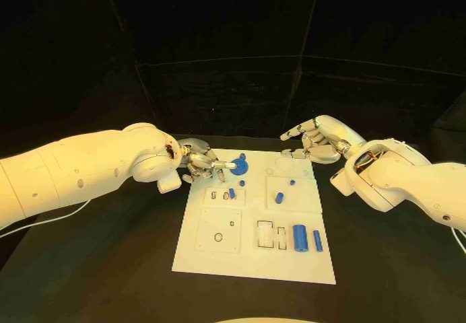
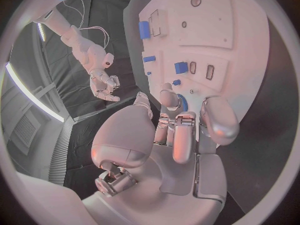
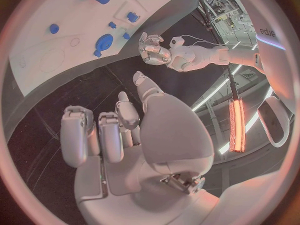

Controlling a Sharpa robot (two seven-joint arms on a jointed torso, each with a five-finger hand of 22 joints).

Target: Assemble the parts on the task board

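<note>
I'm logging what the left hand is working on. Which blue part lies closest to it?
The round blue disc at the task board's far edge, right at the left hand's fingertips; most other blue parts lie farther down the board.

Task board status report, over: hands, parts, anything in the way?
Left hand fingers at the round blue part, far edge of white task board; grip unclear. Right hand open beyond the board's far right corner. Nothing in the way.
</note>
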